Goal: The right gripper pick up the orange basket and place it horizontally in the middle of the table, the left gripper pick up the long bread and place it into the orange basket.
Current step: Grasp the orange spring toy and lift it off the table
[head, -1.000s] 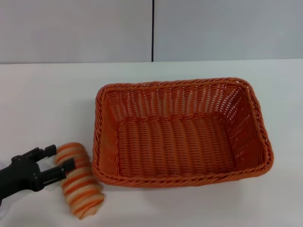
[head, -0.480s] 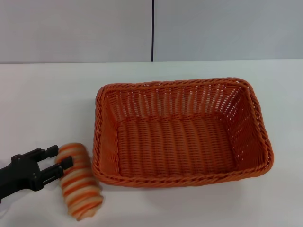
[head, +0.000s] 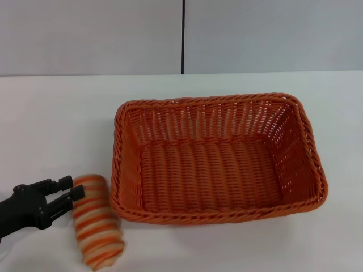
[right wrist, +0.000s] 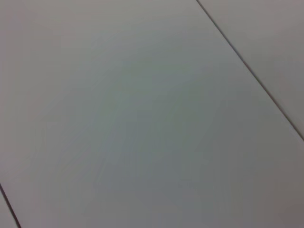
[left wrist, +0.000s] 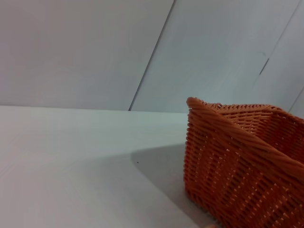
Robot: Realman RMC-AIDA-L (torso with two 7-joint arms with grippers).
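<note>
Long bread (head: 96,220) against left end effector (head: 71,190)

The light is bright and soft all over. The orange basket (head: 218,158) drops a pale grey shadow on the white surface (left wrist: 71,161) in the left wrist view. No glare shows. The right wrist view shows plain grey, crossed by dark seams.

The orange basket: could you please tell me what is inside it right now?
Nothing: the orange basket shows only its bare woven floor. The long bread lies outside, beside its left end.
</note>
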